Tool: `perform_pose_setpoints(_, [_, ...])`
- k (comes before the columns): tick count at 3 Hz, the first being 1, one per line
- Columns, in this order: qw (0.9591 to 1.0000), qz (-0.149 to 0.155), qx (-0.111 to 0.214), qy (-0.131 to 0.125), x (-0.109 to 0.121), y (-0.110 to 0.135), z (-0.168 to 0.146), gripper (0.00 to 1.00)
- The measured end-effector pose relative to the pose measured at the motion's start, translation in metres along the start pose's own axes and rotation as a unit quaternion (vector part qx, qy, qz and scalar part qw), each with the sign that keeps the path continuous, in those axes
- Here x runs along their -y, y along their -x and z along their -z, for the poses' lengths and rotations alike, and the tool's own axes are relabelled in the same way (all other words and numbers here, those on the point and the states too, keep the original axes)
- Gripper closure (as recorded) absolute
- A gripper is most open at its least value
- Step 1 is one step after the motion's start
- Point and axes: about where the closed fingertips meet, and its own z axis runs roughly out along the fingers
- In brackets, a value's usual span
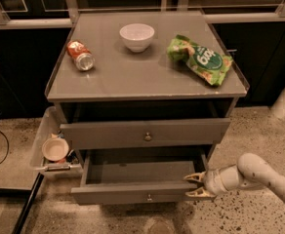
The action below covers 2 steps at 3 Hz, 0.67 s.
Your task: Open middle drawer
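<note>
1. A grey cabinet [64,116] stands on a speckled floor; its flat top surface [132,77] carries three things.
2. The middle drawer [132,192] is the lower of the two drawer fronts in view. It is pulled well out, so its shallow grey tray shows, and a small round knob [149,197] sits at the centre of its front.
3. The upper drawer [181,130] above it sticks out only slightly.
4. The white arm [259,172] reaches in from the lower right.
5. A crumpled green chip bag [201,60] lies at the right of the surface.
6. A white bowl [137,36] stands at the back centre.
7. A red soda can [80,55] lies on its side at the left.
8. The pincer [194,185] is at the right end of the middle drawer's front. Its fingers [193,177] are apart, straddling that end, one behind and one before it.
9. A small bowl [54,149] sits left of the cabinet.
</note>
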Motion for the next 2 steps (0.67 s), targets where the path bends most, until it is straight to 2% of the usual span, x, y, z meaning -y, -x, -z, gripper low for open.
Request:
perform_pose_setpoints(1, [1.0000, 0.000, 0.000, 0.000, -0.002, 0.001, 0.001, 1.00])
perform_pose_setpoints(2, [1.0000, 0.000, 0.000, 0.000, -0.012, 0.002, 0.005, 0.84])
